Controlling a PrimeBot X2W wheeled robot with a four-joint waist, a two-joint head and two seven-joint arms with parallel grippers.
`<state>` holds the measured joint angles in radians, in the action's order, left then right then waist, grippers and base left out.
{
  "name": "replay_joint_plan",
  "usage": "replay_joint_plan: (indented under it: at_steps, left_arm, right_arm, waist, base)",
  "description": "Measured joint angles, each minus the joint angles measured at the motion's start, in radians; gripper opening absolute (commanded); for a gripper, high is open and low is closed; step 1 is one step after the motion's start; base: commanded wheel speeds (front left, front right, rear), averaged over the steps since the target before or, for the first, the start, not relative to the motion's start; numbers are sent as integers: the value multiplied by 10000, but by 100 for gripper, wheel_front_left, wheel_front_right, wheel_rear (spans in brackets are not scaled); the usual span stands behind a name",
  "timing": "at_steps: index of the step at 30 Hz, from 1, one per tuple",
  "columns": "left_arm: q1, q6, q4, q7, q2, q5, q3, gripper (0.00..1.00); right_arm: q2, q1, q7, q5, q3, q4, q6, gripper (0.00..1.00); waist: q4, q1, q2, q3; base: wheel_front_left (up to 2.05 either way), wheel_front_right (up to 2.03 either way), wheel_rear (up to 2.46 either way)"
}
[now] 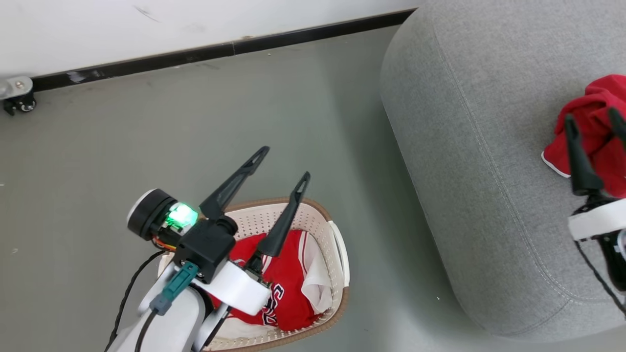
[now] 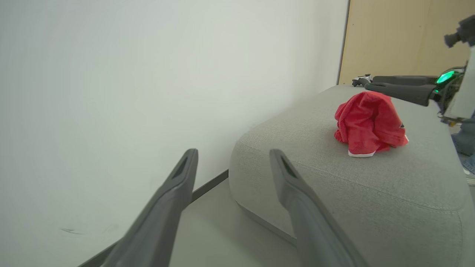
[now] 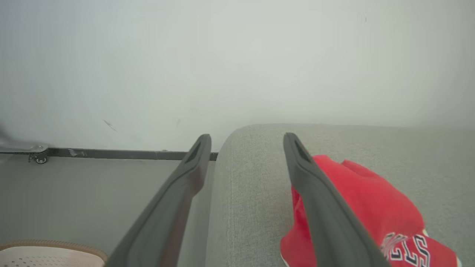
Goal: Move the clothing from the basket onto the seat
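Nearest, over the cream-white perforated plastic laundry basket (image 1: 338, 254): left gripper (image 1: 284, 162), spread wide, holding nothing. Below, crumpled red basketball jersey (image 1: 291, 293), seemingly lengthwise along the basket, lettering nearest. Could pinch only a thin fold and drop it short, or hook a perforation and drag the basket. Farther, on the large grey woven-fabric seat (image 1: 464, 146): bunched red garment with white trim (image 1: 594, 105), no clear long axis, hem toward the basket side. Over it, right gripper (image 1: 591, 114), parted and empty; might snag cloth on withdrawal.
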<state>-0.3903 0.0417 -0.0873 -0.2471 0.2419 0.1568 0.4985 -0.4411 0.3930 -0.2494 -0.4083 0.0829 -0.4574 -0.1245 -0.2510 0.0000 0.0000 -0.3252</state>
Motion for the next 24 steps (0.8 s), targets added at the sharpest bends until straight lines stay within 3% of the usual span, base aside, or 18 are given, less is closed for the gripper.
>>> replay_joint_plan:
  at_steps: [10,24]
  left_arm:
    - [431,-520,-426,-12,17,224,-662,100]
    - [1278,-1304,-454,-13,-230,525,-1542,100]
  right_arm:
    - [625,584,0,811,1018,748,0,100]
    - [2261,610,6,1296,1588,903,0,100]
  waist:
    - [446,0,0,334]
    - [1358,0,0,947]
  base:
    - [0,0,0]
    - [0,0,0]
